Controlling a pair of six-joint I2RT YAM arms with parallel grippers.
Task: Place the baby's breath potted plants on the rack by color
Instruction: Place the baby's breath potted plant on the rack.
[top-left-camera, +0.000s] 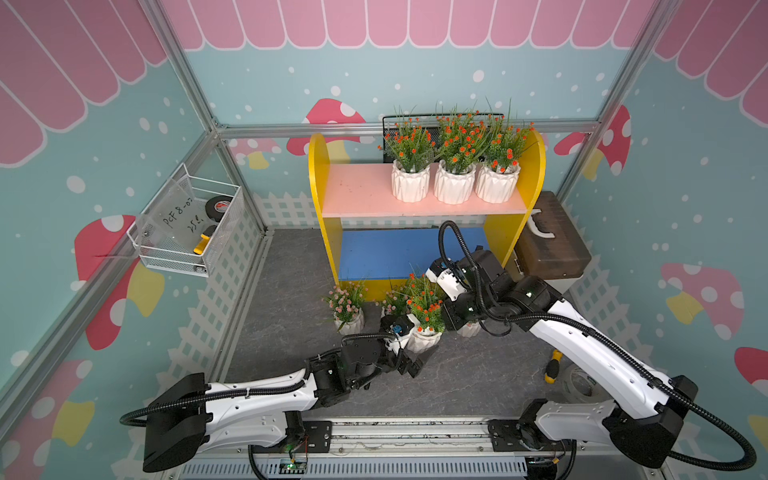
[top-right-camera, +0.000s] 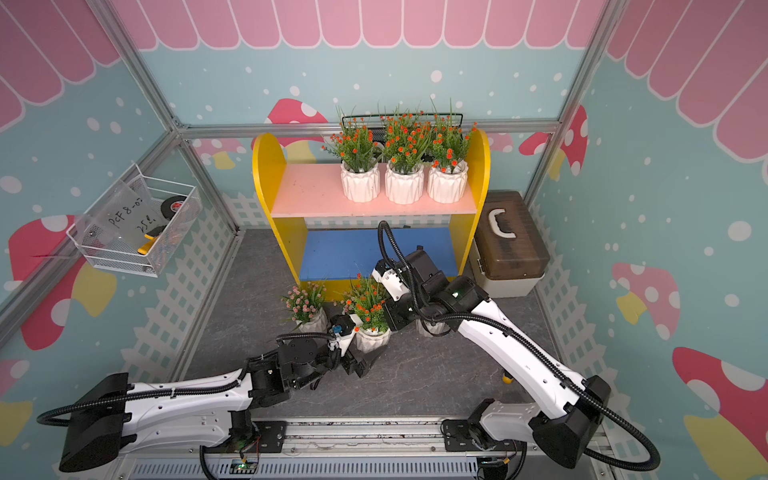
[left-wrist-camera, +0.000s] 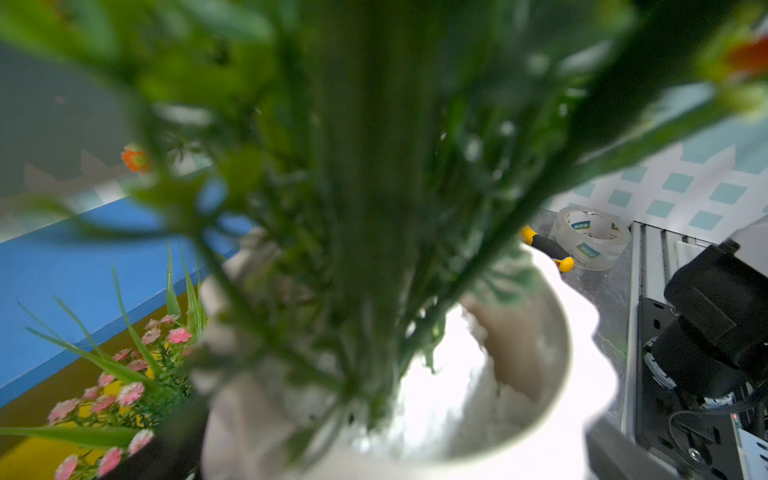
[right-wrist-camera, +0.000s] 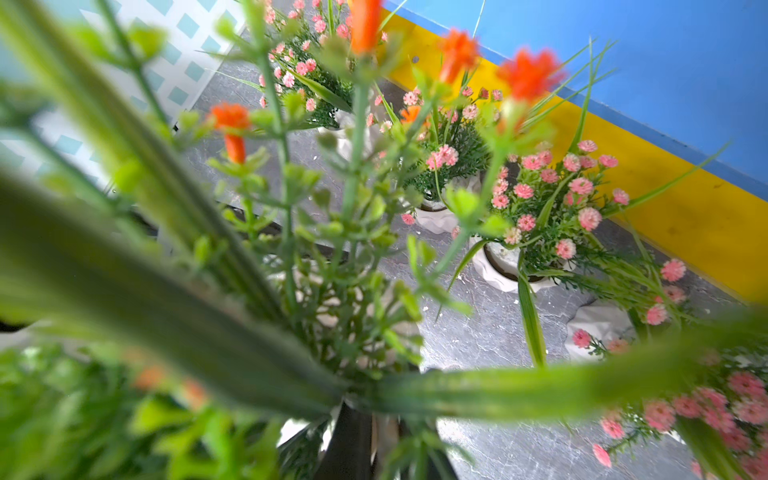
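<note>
Your left gripper (top-left-camera: 417, 358) stands wide open with the white pot (top-left-camera: 422, 340) of 1 orange plant (top-left-camera: 427, 309) between its jaws. In the left wrist view the pot fills the gap, and you cannot tell whether either finger touches it. Your right gripper (right-wrist-camera: 359, 428) is closed, pinching that plant's green blades (right-wrist-camera: 187, 316), which fan out right at its fingertips in the right wrist view.

This plant is just in front of the rack (top-left-camera: 320, 174), near the middle of its yellow base. Whether its pot rests on the floor (top-left-camera: 291, 299) is not clear.

3 more orange plants (top-left-camera: 455, 185) stand upright, side by side, on the right half of the pink board (top-left-camera: 357, 195). The blue board (top-left-camera: 382, 253) lies below it.

4 pink plants (right-wrist-camera: 552, 208) stand on the floor in a row just before the rack's front edge. The right wrist view shows them beyond the held plant.
</note>
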